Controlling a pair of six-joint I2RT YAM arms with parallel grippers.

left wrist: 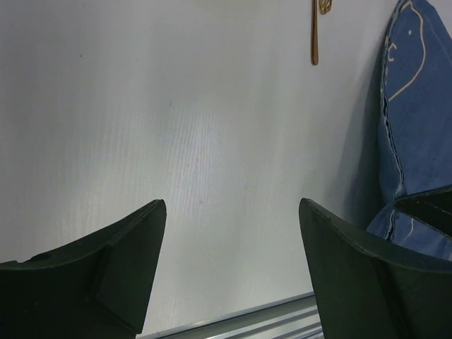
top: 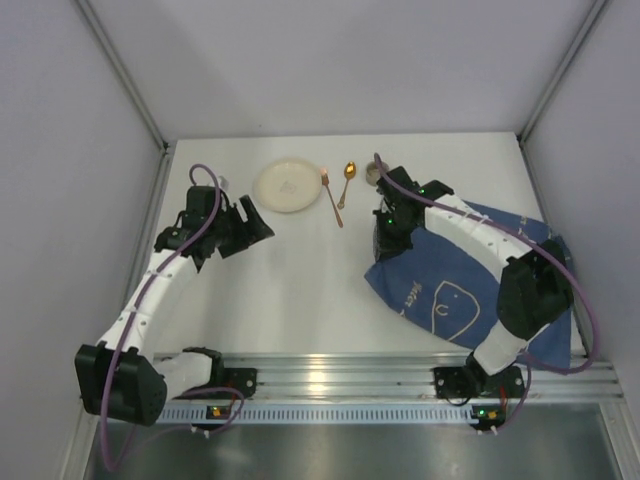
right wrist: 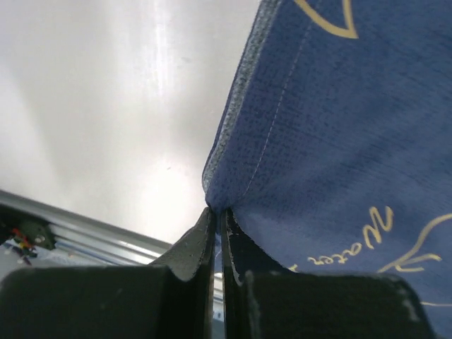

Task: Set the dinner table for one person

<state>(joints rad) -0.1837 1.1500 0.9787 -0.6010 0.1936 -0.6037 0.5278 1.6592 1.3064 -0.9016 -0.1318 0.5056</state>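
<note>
Rail: aluminium rail (top: 340,372) along the near edge, both arm bases bolted on it.
Dinner table: dinner table (top: 300,290), white and matte, lies flat from the rail out to the far wall and fills the floor of the booth. Its long axis looks to run left-right, parallel to the rail, though foreshortening leaves this unsure.
Cloth: navy cloth (top: 450,290) with pale line drawings and script, spread on the table's right near part. One edge hangs past the right arm's elbow.
Right gripper: right gripper (right wrist: 217,212) at the cloth's near-left corner, fingers pressed together with the cloth's hem pinched between the tips.
Left gripper: left gripper (left wrist: 232,212) over bare table left of centre, fingers wide apart, nothing between them, pointing toward the table's middle.
Plate: cream plate (top: 289,185) near the far edge, just beyond the left gripper.
Fork: copper fork (top: 332,198) just right of the plate, lying slantwise.
Spoon: copper spoon (top: 346,183) beside the fork, bowl toward the far edge.
Cup: small cup (top: 372,174) right of the spoon, partly hidden by the right arm's cable.
</note>
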